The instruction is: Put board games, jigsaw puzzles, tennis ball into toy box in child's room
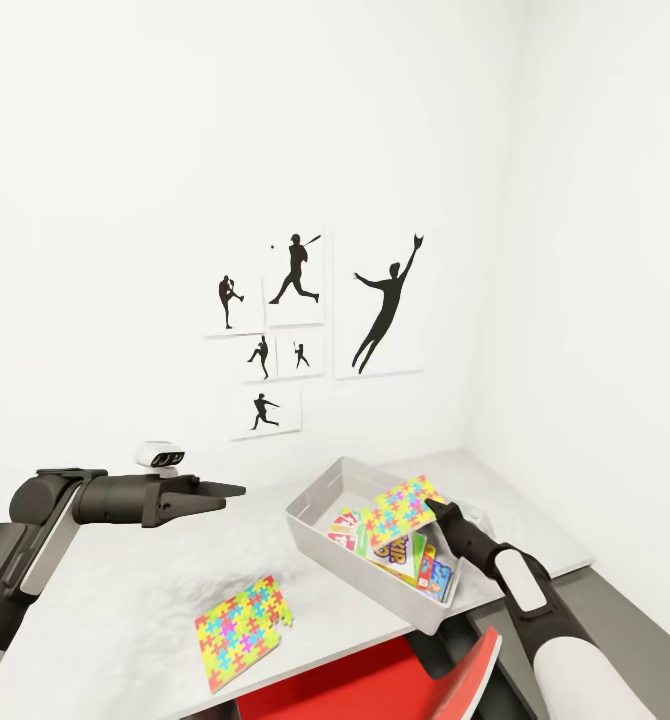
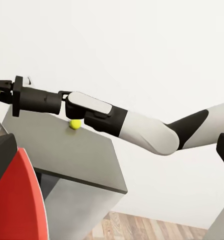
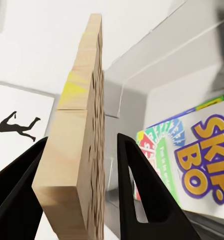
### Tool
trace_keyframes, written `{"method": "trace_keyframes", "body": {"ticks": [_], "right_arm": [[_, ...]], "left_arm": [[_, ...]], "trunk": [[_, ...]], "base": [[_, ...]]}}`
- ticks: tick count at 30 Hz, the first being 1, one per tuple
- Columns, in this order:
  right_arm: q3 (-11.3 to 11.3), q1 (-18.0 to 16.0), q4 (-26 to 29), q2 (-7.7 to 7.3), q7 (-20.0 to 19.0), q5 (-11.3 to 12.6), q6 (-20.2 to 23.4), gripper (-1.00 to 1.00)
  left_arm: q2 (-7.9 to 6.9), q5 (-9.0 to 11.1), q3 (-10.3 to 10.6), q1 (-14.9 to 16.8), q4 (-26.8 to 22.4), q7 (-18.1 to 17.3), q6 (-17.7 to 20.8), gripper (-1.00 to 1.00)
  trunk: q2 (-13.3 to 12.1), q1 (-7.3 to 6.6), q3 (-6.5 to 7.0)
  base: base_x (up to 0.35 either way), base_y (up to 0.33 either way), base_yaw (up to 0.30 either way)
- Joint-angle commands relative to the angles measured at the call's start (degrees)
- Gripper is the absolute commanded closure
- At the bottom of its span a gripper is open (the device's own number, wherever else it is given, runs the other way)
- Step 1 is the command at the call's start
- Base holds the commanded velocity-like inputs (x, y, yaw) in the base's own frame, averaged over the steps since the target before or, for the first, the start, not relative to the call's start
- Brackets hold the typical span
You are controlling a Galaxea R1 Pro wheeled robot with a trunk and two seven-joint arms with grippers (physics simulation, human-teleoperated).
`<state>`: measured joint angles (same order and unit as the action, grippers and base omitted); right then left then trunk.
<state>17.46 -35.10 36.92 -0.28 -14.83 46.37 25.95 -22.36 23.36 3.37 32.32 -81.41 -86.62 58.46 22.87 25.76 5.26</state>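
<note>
Two puzzle boards show in the head view. One puzzle point(image 1: 243, 628) lies flat on the desk point(image 1: 125, 590), near the front edge. The other puzzle point(image 1: 400, 510) is loose between the right tool's open fingers and hangs tilted over the toy box point(image 1: 320, 530). Game boxes point(image 1: 405, 560) already lie inside the toy box. The left tool point(image 1: 220, 490) hovers over the desk with nothing in it, and its tips are apart. Pictures of ball players point(image 1: 295, 330) hang on the white wall.

From the left wrist view, the tennis ball point(image 2: 75, 124) sits on the dark part of the desk point(image 2: 76, 155), right under the right arm point(image 2: 142, 127). A red chair point(image 2: 16, 200) is close by.

From the right wrist view, the two black fingers point(image 3: 142, 200) are open around the puzzle board point(image 3: 74, 150), seen from its wooden edge. The toy box wall point(image 3: 157, 65) is just behind it, and a game box point(image 3: 192, 150) lies below.

I think the step now is dropping this puzzle in. To do it well, the board should come down flatter, so it lands on the game boxes and does not catch on the rim.
</note>
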Motion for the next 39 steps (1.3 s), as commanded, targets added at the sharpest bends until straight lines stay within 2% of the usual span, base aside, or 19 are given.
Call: {"method": "trace_keyframes", "body": {"ticks": [1, 5, 14, 34, 35, 39], "right_arm": [[0.23, -0.18, -0.01, 0.1, -0.12, 0.15, 0.37, 1.0], [0.21, -0.49, -0.01, 0.22, -0.12, 0.14, 0.27, 1.0], [0.2, -0.65, -0.66, -0.17, -0.11, 0.21, -2.95, 1.0], [0.2, -1.19, -1.39, -0.25, -0.09, 0.22, -3.36, 1.0], [0.2, -1.19, -1.51, -0.25, -0.1, 0.22, -3.36, -1.0], [0.2, -1.2, -1.79, -0.25, -0.1, 0.15, -3.36, -1.0]], "left_arm": [[-0.05, 0.12, 0.12, 0.03, 0.02, -0.14, 0.61, -1.0], [-0.05, 0.11, 0.14, 0.03, 0.02, -0.16, 0.61, -1.0], [-0.05, 0.11, 0.15, 0.03, 0.02, -0.13, 0.61, -1.0], [-0.05, 0.11, 0.15, 0.03, 0.02, -0.13, 0.61, -1.0], [-0.05, 0.11, 0.15, 0.03, 0.02, -0.13, 0.61, -1.0], [-0.05, 0.11, 0.15, 0.03, 0.02, -0.13, 0.59, -1.0]], "trunk": [[0.05, 0.02, -0.03], [0.05, 0.02, -0.03], [0.05, 0.02, -0.03], [0.05, 0.02, -0.03], [0.05, 0.02, -0.03], [0.05, 0.02, -0.03]], "base": [[0.0, 0.0, 0.0], [0.0, 0.0, 0.0], [0.0, 0.0, 0.0], [0.0, 0.0, 0.0], [0.0, 0.0, 0.0], [0.0, 0.0, 0.0]]}}
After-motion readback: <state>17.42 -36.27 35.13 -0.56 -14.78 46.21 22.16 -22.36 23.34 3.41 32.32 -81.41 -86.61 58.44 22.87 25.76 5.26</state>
